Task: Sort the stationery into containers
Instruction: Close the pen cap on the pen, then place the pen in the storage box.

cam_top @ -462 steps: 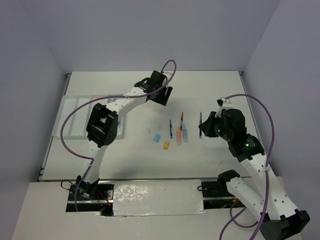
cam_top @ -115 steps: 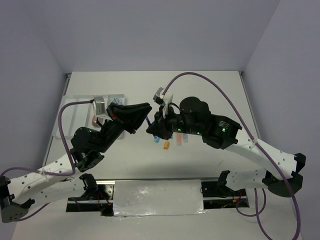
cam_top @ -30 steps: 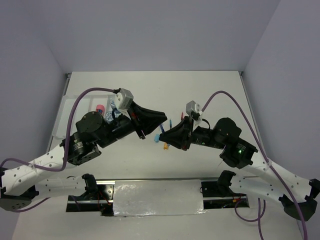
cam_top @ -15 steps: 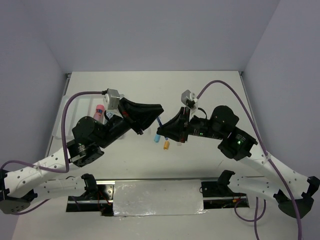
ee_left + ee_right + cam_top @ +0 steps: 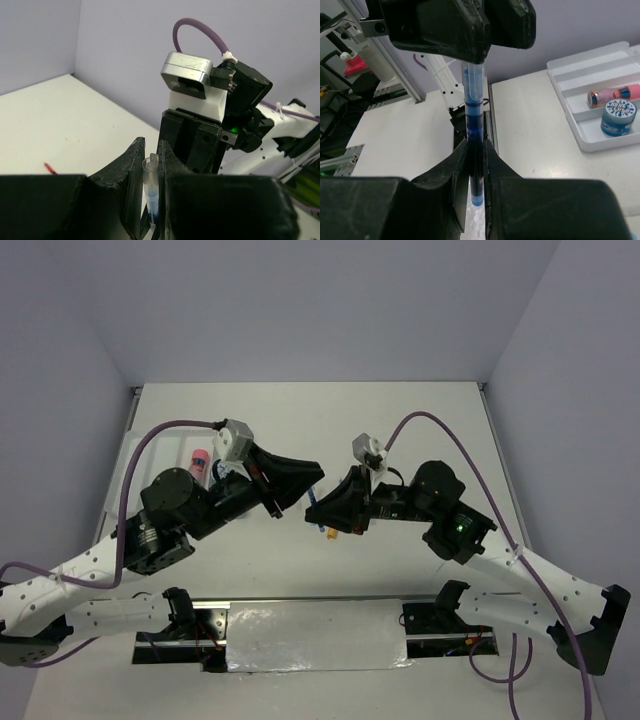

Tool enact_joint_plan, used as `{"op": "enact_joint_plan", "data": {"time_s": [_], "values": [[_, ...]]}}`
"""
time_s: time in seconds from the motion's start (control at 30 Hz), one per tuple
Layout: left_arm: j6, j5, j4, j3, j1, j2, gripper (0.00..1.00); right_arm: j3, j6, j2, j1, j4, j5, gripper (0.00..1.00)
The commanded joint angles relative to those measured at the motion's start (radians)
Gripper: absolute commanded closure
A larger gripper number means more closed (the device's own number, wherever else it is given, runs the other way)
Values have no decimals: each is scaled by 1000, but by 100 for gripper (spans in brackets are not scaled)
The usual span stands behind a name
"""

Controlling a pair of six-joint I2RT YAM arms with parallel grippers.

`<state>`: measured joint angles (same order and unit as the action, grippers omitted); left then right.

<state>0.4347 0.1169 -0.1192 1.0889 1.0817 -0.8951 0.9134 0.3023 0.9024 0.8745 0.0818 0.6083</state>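
Both arms meet nose to nose over the middle of the worktop (image 5: 420, 420), with almost no gap between them. The thin blue pen (image 5: 472, 100) bridges the two. The right tool (image 5: 475, 150) is closed tight on the pen's lower barrel. The left tool (image 5: 151, 150) is pinched snugly around its clear upper end. The pen stands lifted off the worktop, lined up with both sets of fingers.

The white tray (image 5: 563, 102) sits by the worktop's left edge, well apart from the pen. The pink-orange cylinder (image 5: 614, 94) lies in it with a blue-white roll (image 5: 619, 116) just beside; I cannot tell whether a divider separates them. A short orange piece (image 5: 330, 533) lies on the worktop just under the joined tools. The far and right edges of the worktop lie well beyond both arms, with open surface between.
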Motion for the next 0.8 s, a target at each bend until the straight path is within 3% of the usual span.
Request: {"op": "enact_joint_plan", "data": {"time_s": [0.0, 0.07, 0.1, 0.13, 0.43, 0.5, 0.67, 0.77], "values": [[-100, 26, 236, 94, 23, 10, 98, -33, 4, -62, 14, 193, -59, 100], [-129, 6, 182, 89, 21, 30, 88, -48, 9, -77, 20, 162, -67, 100], [-149, -20, 134, 71, 23, 51, 69, -54, 11, -85, 20, 153, -68, 100], [-155, -32, 115, 63, 21, 62, 62, -59, 12, -88, 21, 151, -64, 100], [-171, -135, 3, 37, 23, 65, 47, -87, 38, -115, 27, 170, 2, 100], [-172, -148, -2, 40, 21, 61, 34, -90, 37, -111, 29, 171, 7, 100], [-156, -189, -19, 34, 21, 44, 26, -93, 46, -103, 32, 194, 39, 100], [-146, -227, -33, 29, 23, 27, 29, -85, 44, -94, 37, 193, 41, 100]]}}
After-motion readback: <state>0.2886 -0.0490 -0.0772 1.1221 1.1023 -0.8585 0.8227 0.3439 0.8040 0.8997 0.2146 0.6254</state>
